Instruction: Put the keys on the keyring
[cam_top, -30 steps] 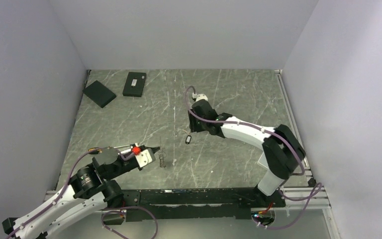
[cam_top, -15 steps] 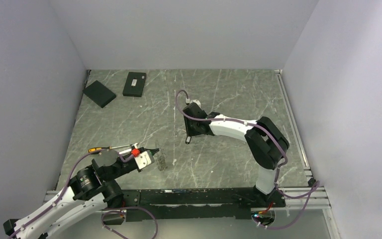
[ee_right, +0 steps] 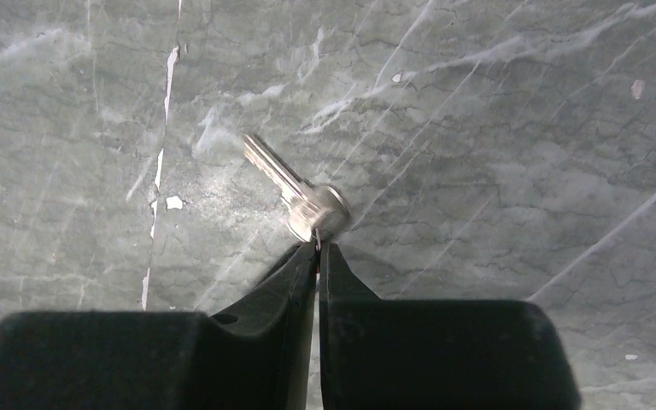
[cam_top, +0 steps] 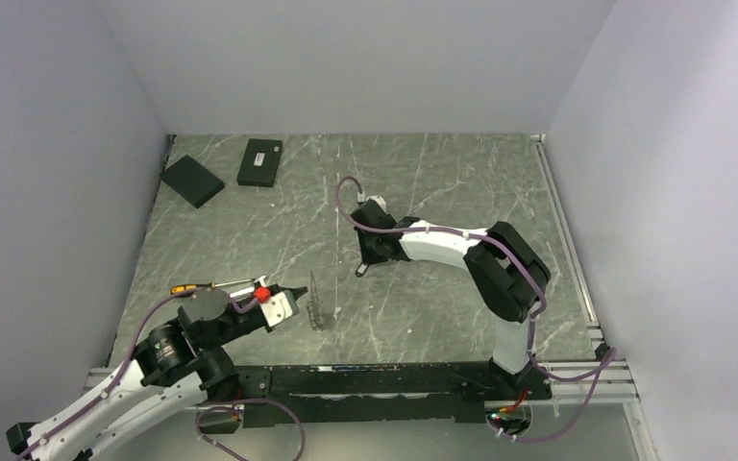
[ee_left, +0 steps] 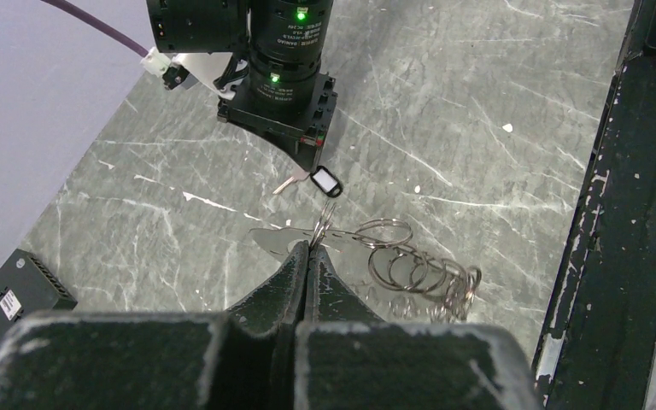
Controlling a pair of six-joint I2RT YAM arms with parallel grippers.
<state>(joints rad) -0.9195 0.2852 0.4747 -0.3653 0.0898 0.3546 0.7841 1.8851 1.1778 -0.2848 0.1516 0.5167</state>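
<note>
Clamping down, with the left gripper (ee_left: pixel 307 248), on one upright wire loop of the keyring (ee_left: pixel 410 272), a string of linked silver rings. Squeezing that loop between fully shut jaws, with no gap visible between the dark fingers. Trailing the other rings away toward the black rail (ee_left: pixel 615 213) at the near edge of the table (cam_top: pixel 442 173), low over the grey marbled surface. Not showing clearly whether those rings are touching the table or hanging just above it. Appearing from the overhead camera as a thin upright glint just ahead of the left fingertips, near the front centre of the table.

Pinching, with the right gripper (ee_right: pixel 318 254), the thin ring through the round head of the key (ee_right: pixel 295 192), with jaws pressed together on the metal. Pointing the silver blade out and away from the fingers, up and to the left in the right wrist camera, over bare stone. Carrying along a small black-rimmed tag (ee_left: pixel 325 181) with a pale face, just beside the key in the left wrist camera. Hovering near the keyring but apart from it, with a strip of table showing between the key and the held loop.

Reaching in from the right with a sharp bend at the elbow, and from the left well above the table. Sharing the surface with a black box (cam_top: pixel 192 181) and a second black box (cam_top: pixel 260 161) at the far left corner, well apart from both grippers. Sharing it too with a yellow-handled screwdriver (cam_top: pixel 207 285) just beside the left arm.
</note>
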